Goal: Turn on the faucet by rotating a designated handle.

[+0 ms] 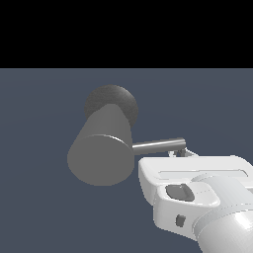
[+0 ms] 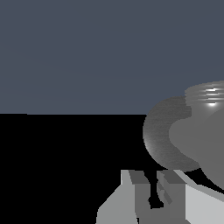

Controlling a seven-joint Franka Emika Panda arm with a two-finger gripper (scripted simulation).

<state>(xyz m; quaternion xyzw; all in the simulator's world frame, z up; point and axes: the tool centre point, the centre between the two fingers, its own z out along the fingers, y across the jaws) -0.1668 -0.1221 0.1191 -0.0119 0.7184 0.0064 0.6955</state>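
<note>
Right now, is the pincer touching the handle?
Cannot tell. In the exterior view the pincer sits at the tip of the handle, mostly hidden behind the hand; the wrist view shows no clear contact or gap.

A flat slate-blue floor (image 1: 39, 207) runs back to a plain black backdrop (image 1: 126, 29).

Flat, dim, sharp simulator lighting; no cast shadows show. Glare streaks the handle (image 1: 158, 145), and bright rings glint on the faucet (image 2: 211, 98).
</note>
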